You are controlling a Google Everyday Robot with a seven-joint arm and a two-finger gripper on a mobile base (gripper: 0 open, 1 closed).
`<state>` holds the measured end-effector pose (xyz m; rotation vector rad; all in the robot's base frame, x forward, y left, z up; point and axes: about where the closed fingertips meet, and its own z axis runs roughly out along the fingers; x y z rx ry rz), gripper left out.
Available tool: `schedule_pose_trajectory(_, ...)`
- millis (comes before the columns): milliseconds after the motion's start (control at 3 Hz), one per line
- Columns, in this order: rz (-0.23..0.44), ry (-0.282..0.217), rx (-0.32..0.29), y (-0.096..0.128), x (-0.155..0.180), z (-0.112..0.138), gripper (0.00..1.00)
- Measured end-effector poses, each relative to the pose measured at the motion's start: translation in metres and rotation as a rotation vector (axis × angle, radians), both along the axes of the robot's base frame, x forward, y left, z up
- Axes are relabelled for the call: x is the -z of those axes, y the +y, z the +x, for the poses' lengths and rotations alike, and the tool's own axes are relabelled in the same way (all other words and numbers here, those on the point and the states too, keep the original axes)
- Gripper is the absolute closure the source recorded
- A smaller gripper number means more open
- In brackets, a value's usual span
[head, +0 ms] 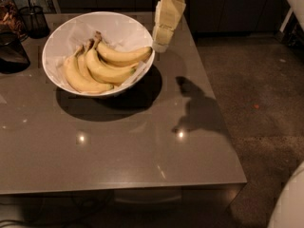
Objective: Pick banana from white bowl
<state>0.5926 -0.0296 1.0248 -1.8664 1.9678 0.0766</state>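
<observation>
The white bowl (57, 42), lined with crumpled white paper, stands at the back left of the grey table. Several yellow bananas lie in it. The banana (126, 56) lies uppermost, its blossom tip reaching the right rim, while the other bananas (90, 72) lie below and left of it with their stems together. My gripper (160, 45) hangs from above, cream-coloured, just outside the bowl's right rim and close to the banana's tip. It holds nothing that I can see.
A black mesh cup (34, 20) and a dark glass jar (8, 13) stand at the back left, with a dark object (12, 56) beside the bowl. The table's right edge (216, 103) drops to the floor. A white shape (289, 203) sits at the bottom right.
</observation>
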Motion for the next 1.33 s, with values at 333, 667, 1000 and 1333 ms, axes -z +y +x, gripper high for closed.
schedule_pose_trajectory(333,0.014,-0.019,0.014,0.016,0.003,0.013,0.00)
schedule_pose_trajectory(667,0.044,0.026,0.009,0.055,0.016,0.032,0.00)
schedule_pose_trajectory(1000,0.068,0.087,0.029,0.088,0.034,0.050,0.00)
schedule_pose_trajectory(1333,0.093,0.141,0.078,0.107,0.049,0.063,0.00)
